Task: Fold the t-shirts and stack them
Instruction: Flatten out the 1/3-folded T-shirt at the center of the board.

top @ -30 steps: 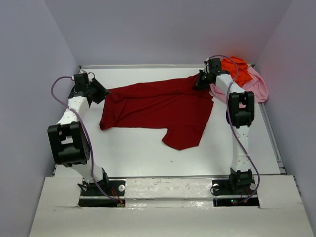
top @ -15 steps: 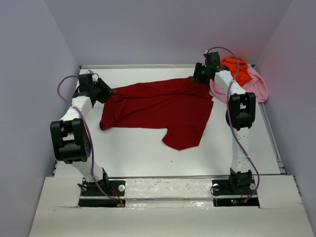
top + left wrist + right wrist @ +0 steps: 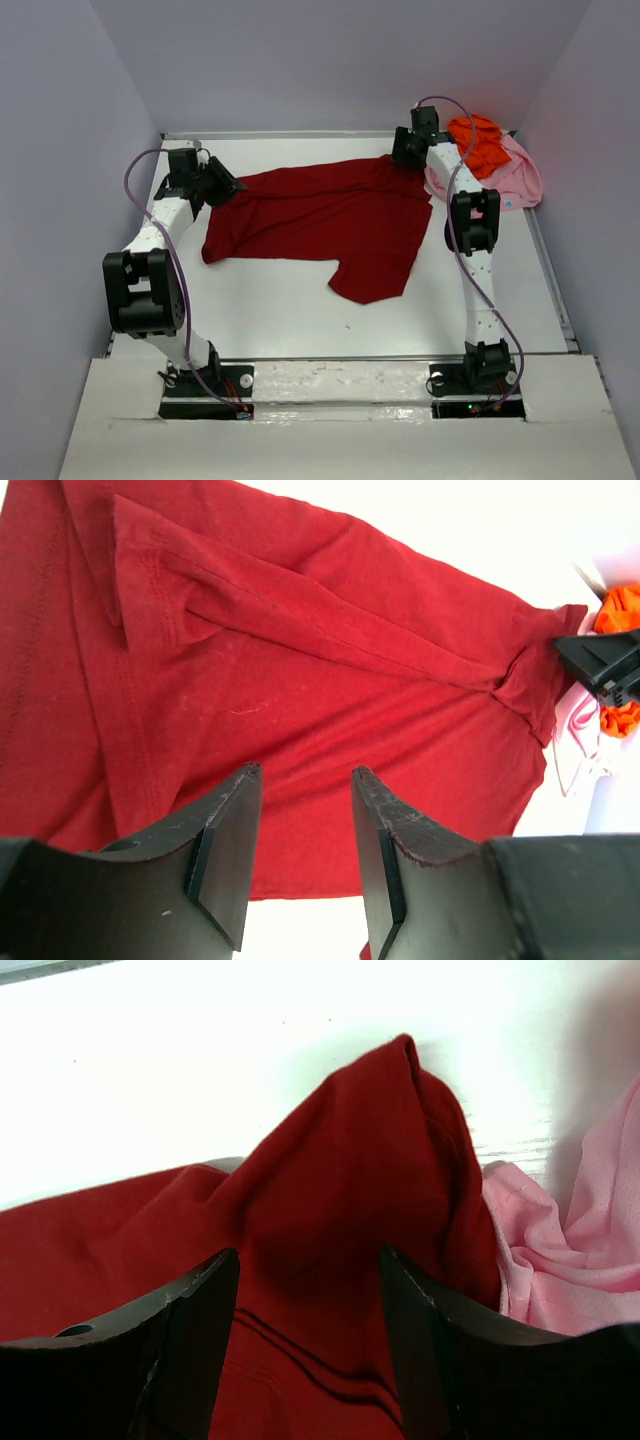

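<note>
Now the white table (image 3: pixel 290 320) carries the soft, creased dark red shirt (image 3: pixel 320 215) spread mid-table, with the pink shirt (image 3: pixel 515 180) and orange shirt (image 3: pixel 480 140) crumpled far right. Earlier clenched on its far-right corner, the right claw (image 3: pixel 408 150) stands released; the left claw (image 3: pixel 222 187), also released, has edged nearer its left edge.

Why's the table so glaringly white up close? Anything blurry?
Left wrist view: table blown out to white, dark red shirt crisp, stitching visible. Right wrist view: table also overexposed, grey shadow upper right. Top external view: even light, soft shadows, no blur.
</note>
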